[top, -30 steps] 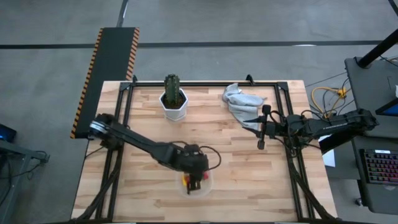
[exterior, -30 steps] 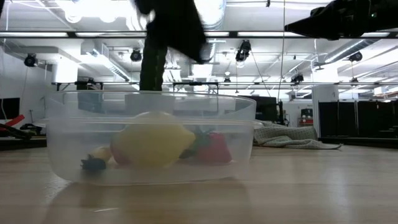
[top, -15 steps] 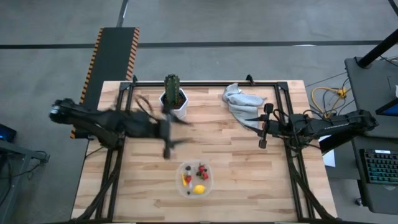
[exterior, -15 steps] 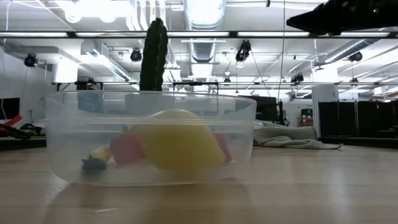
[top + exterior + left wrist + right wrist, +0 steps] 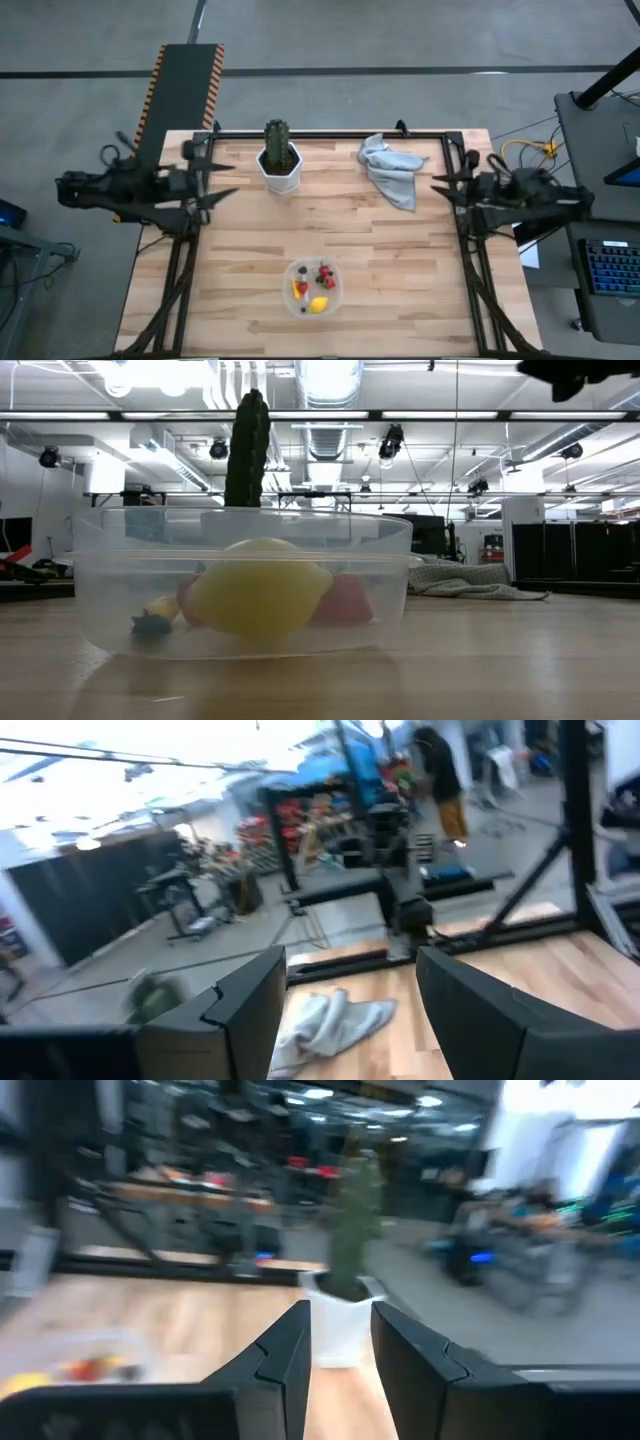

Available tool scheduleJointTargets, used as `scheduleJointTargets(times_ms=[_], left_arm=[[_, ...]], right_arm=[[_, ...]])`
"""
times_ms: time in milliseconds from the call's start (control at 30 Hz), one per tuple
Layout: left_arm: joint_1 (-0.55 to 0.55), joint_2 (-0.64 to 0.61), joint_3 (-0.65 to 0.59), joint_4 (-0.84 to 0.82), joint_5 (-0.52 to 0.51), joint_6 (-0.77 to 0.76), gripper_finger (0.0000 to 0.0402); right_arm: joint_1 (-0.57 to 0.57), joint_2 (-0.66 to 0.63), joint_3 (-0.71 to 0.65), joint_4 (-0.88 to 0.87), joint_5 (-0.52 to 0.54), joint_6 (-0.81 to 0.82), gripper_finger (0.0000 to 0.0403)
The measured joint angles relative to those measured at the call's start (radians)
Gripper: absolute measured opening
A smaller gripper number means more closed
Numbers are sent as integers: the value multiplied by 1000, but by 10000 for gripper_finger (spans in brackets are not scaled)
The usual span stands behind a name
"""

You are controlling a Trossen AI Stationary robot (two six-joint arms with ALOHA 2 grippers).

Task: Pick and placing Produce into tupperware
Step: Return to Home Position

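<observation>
Wooden table [image 5: 400, 260]: clear rounded-square plastic container [image 5: 385, 580] near-centre w/ yellow lemon [image 5: 258, 598] inside. Left gripper [image 5: 350, 960], over it 1 sec ago, now at left edge, fingers wide, empty; right gripper [image 5: 340, 1315] at right edge, slightly parted, empty.

Desk [image 5: 400, 270] inventory: one tupperware [image 5: 313, 287] holding one yellow lemon [image 5: 318, 304] and at least two red pieces [image 5: 325, 276] — one cactus [image 5: 277, 140], one white pot [image 5: 280, 179], one grey cloth [image 5: 390, 165], two tools: left tool [image 5: 226, 178], right tool [image 5: 440, 186].
</observation>
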State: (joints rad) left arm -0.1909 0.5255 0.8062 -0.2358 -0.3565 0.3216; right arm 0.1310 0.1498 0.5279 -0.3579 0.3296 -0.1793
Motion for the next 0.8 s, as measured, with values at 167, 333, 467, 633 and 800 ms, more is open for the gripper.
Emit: scheduleJointTargets(times_ms=[167,333,467,633,800], left_arm=[[0,-245,-145,-6,-41,-28,212],[0,-408,-261,-25,-44,-51,212],[0,-483,-306,-45,-46,-78,212],[0,-491,-318,-80,-52,-80,212],[0,-456,-317,-91,-53,-81,212]], right_arm=[[0,-127,25,-121,-270,89,100],[0,-140,-32,-108,-406,107,100],[0,-102,-101,1,-347,130,100],[0,-81,-210,200,-326,119,100],[0,-105,-312,219,-225,145,100]])
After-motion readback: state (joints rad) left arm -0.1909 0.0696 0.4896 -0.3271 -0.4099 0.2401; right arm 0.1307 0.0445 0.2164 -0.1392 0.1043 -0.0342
